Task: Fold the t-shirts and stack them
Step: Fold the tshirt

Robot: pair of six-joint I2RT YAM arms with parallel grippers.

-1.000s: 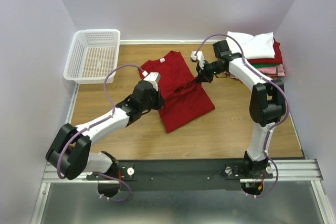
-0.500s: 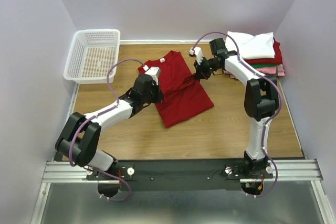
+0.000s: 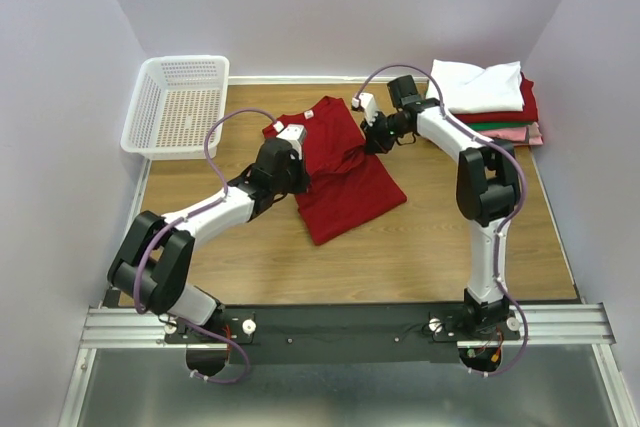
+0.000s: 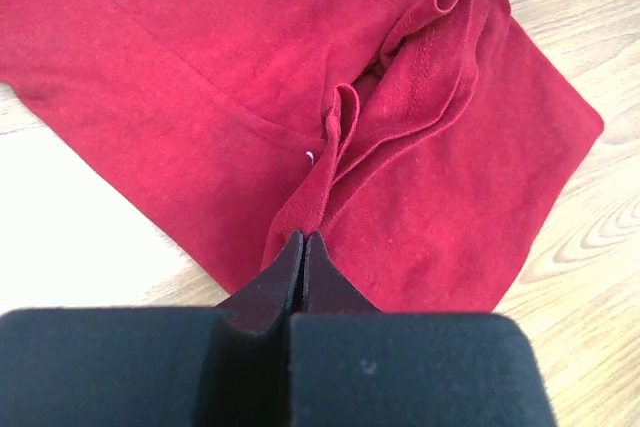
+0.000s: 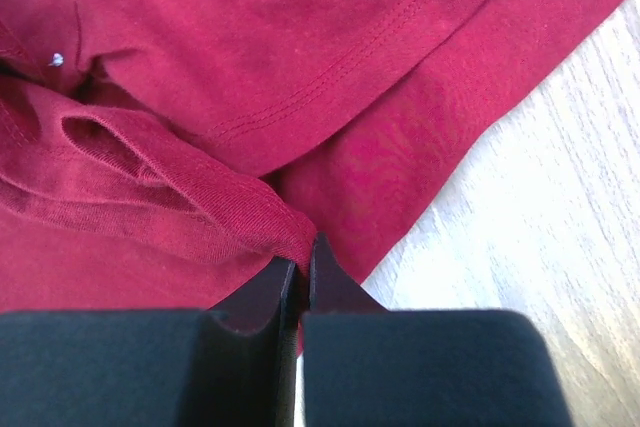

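Currently the dark red t-shirt [image 3: 335, 167] lies flat on the desk [image 3: 420, 247] at the centre of the frame, its long axis running from the upper left (collar) to the lower right (hem). The left tool [image 4: 303, 247] is clamped shut on a raised fold along the shirt's left edge. The right tool [image 5: 302, 265] pinches a fold on the opposite, right edge, its jaws almost together. Each tool thus faces the shirt across its short axis. The folded stack [image 3: 490, 102] sits at the upper right, nearer the right arm.
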